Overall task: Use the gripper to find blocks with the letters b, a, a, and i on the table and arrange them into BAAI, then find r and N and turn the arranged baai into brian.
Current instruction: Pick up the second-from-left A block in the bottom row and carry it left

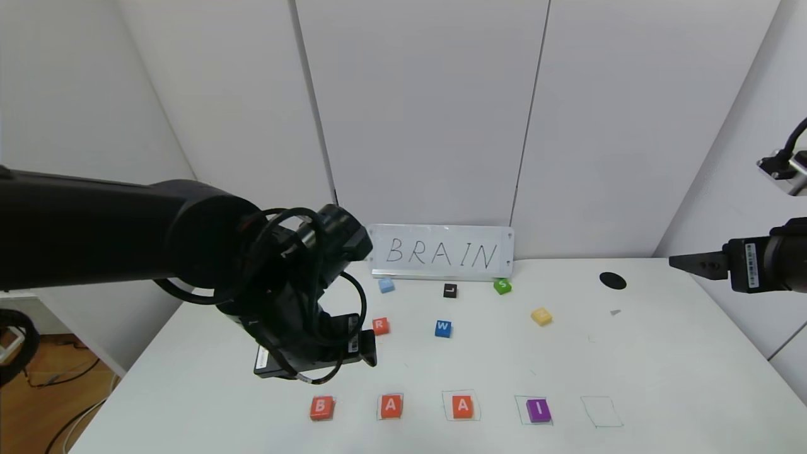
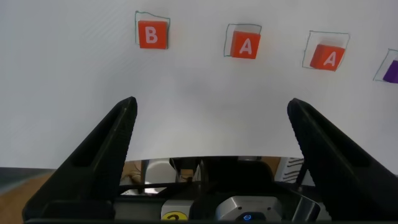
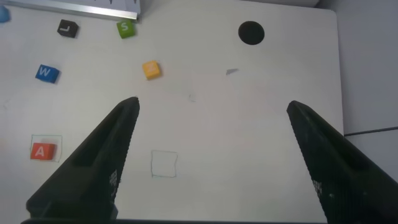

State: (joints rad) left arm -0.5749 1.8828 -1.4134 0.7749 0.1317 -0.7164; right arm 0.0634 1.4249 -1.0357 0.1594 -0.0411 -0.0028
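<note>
A white, smooth, matte table (image 1: 662, 378) carries a front row of small flat square blocks with white letters: an orange B (image 1: 321, 408), two orange A's — first A (image 1: 391, 406) and second A (image 1: 463, 407) — and a purple I (image 1: 538, 410). Each lies in or on the edge of a thin green drawn square; a fifth square (image 1: 601, 412), to the right of I, holds nothing.

Farther back lie the loose blocks: orange R (image 1: 380, 326), blue W (image 1: 443, 328), yellow block (image 1: 541, 316) with a letter too faint to read, green S (image 1: 502, 286), black L (image 1: 449, 291) and a pale blue block (image 1: 386, 285). A white sign (image 1: 441, 252) with BRAIN handwritten on it leans against the wall panels. A round black hole (image 1: 612, 280) shows near the table's right rear corner.

The left gripper (image 1: 365, 353) — black, with wedge-shaped fingers and looped cables at the wrist — hangs over the table just left of R and behind B, its claw released and grasping nothing; its wrist view shows B, both A's and a corner of I beyond the spread fingers (image 2: 106, 155).

The right gripper (image 1: 684, 261) is raised at the table's right edge, likewise released, fingers (image 3: 99, 155) wide apart over bare tabletop.
</note>
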